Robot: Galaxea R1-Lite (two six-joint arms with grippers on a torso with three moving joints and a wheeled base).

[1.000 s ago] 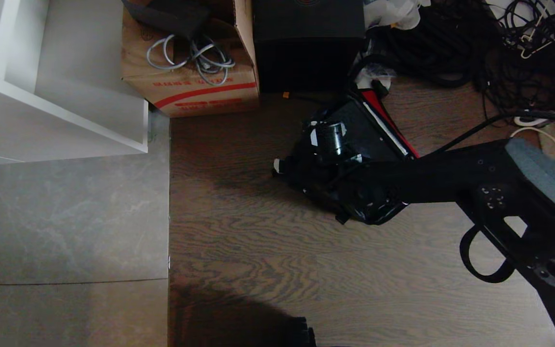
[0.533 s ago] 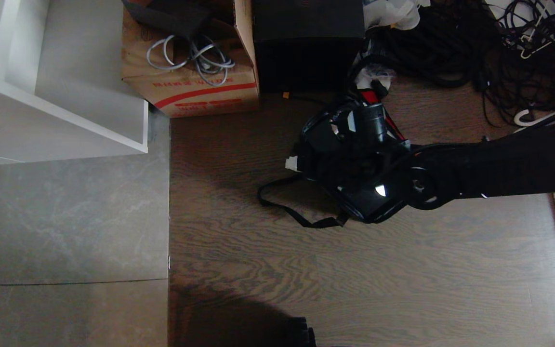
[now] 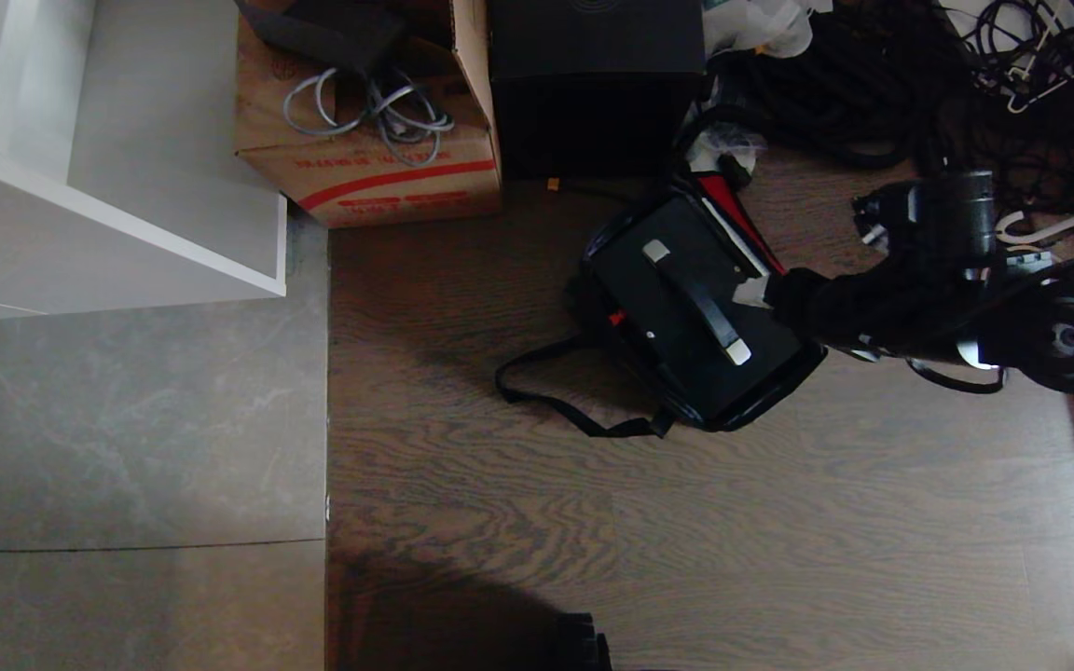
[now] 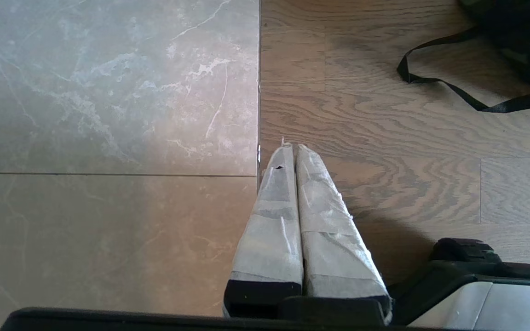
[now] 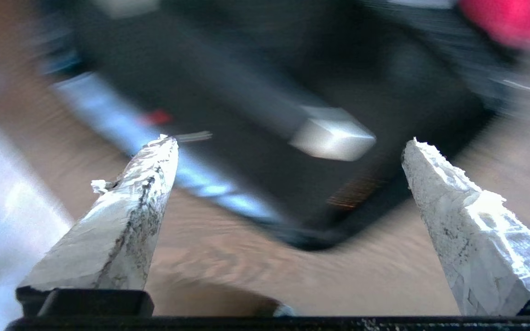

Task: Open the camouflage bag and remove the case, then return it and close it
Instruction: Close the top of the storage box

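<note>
Head view: pulled back off the camouflage bag (image 3: 784, 382) toward the cable pile now, right hand (image 3: 753, 293) empty and spread, leaving the rigid black case (image 3: 686, 321) with its silver-ended handle seated in the open red-lined bag mid-floor, so closing probably comes next. Left wrist: left hand (image 4: 290, 151), taped fingers pressed together, parked over the tile-to-wood seam. Right wrist: blurry, frayed tape-wrapped fingertips (image 5: 157, 156) wide apart above the case.

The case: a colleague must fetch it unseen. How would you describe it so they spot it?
On the wood floor, before the cardboard box and tall plain black box, lies the open camouflage bag. The case sits inside it: flat, black, unlike that plain box in its handle with silver end brackets.
</note>
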